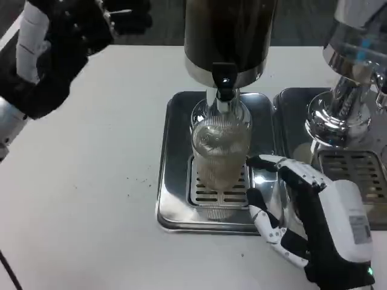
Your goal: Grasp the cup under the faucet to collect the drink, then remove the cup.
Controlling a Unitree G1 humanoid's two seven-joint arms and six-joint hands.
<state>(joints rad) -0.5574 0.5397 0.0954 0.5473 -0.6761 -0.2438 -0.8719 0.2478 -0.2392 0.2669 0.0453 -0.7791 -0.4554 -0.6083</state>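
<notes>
One clear ribbed glass cup holding pale drink. Two shiny metal drip trays with slotted grates. Two drink dispensers: one dark cylinder, one chrome-based. Two robot hands, on one white table.

Your cup stands on the drip tray under the faucet; right hand just beside it, rightward.

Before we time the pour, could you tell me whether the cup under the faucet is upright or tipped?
Upright. The ribbed clear cup stands on the drip tray grate directly below the faucet, mouth up. The right hand is open beside it.
</notes>
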